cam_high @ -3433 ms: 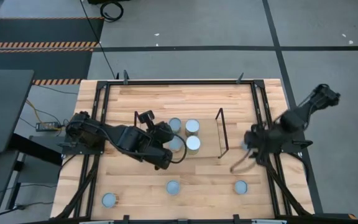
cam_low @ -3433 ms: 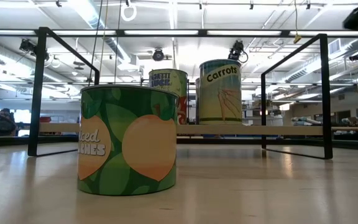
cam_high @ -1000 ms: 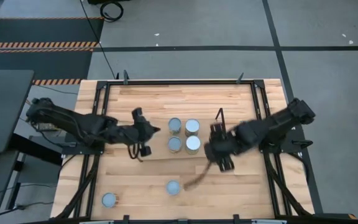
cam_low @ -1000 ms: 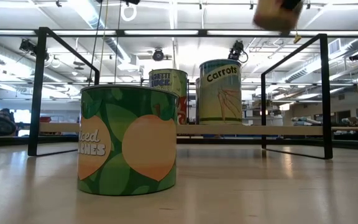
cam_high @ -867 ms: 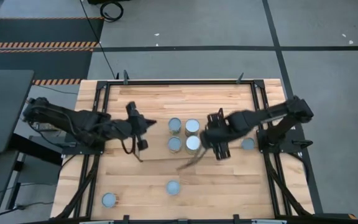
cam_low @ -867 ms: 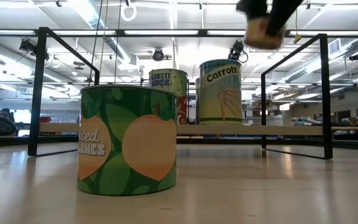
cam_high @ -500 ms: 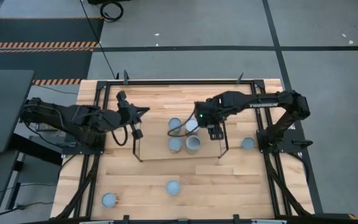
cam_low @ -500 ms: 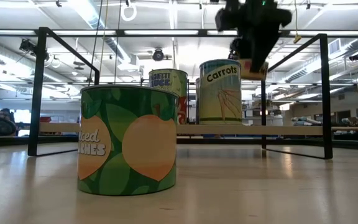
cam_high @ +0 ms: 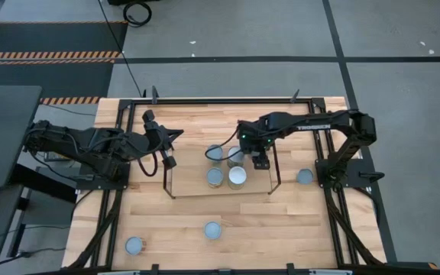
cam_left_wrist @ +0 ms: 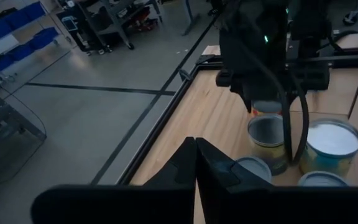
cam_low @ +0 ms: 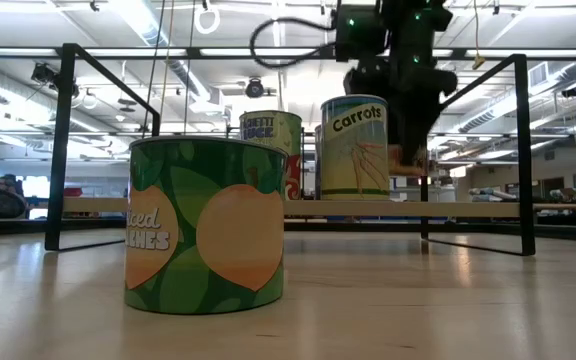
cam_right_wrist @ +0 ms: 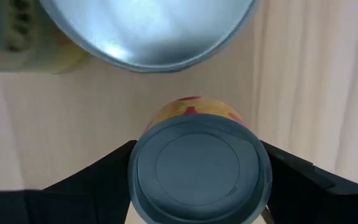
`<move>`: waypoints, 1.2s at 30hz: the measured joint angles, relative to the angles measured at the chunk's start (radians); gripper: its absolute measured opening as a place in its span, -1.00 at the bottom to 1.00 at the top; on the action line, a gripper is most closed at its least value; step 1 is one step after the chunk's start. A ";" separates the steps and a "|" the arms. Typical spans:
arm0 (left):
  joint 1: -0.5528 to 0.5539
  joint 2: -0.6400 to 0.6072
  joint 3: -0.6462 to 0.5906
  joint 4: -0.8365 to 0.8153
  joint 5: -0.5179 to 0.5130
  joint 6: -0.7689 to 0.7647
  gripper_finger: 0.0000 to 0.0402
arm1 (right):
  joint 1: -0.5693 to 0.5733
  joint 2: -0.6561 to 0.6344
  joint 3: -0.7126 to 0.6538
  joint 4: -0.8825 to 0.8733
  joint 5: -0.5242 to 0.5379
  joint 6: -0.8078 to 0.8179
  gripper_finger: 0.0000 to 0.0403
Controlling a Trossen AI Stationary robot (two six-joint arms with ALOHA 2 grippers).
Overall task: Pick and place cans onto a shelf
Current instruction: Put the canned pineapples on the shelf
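The shelf (cam_high: 189, 182) stands mid-table between thin black wire end frames. Several cans stand on it: (cam_high: 215, 153), (cam_high: 215, 177) and the bright-lidded one (cam_high: 237, 176). The low view shows the Carrots can (cam_low: 355, 147) there. My right gripper (cam_high: 259, 158) is shut on a grey-lidded can (cam_right_wrist: 199, 165) with a red and yellow label, over the shelf's right part next to those cans. My left gripper (cam_high: 173, 137) is shut and empty, above the shelf's left end frame; it also shows in its wrist view (cam_left_wrist: 195, 163). My right gripper pinches the can's round side wall (cam_right_wrist: 134, 169) just under the lid, one finger (cam_right_wrist: 101, 171) on each opposite side. The fingers come from above, pointing down. The can is upright, lid up, and in the low view (cam_low: 405, 160) hangs a little above the shelf board.
A green peaches can (cam_low: 206, 225) stands on the table near the front (cam_high: 212, 229). Another can (cam_high: 134, 245) is at the front left corner and one (cam_high: 304, 176) right of the shelf. Black rails (cam_high: 323, 137) run along the table's sides.
My right gripper has carried the can from the shelf's front right toward the far edge and a little left, in over the shelf's right end, and has come down toward the board. My left gripper has drawn back toward the table's far left, staying shut.
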 joint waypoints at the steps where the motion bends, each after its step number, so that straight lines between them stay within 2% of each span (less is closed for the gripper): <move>1: 0.000 0.000 0.000 0.000 0.000 -0.011 -0.94 | 0.000 0.005 -0.011 -0.001 0.004 0.000 0.47; 7: 0.000 0.000 0.000 0.003 0.000 -0.015 -0.93 | -0.002 0.066 -0.013 0.015 0.051 -0.007 0.47; 13: 0.000 0.000 0.000 0.009 0.012 -0.015 -0.94 | -0.009 0.092 -0.013 -0.010 0.054 0.008 0.47; 26: -0.001 0.000 0.000 0.009 0.015 -0.015 -0.91 | -0.009 0.093 -0.013 0.041 0.026 -0.025 0.74; 31: -0.001 0.000 0.000 0.009 0.015 -0.015 -0.91 | -0.007 0.090 -0.013 0.042 0.038 -0.027 0.75; 36: -0.001 0.000 0.000 0.009 0.015 -0.015 -0.91 | 0.016 0.032 0.012 0.002 0.062 -0.004 0.75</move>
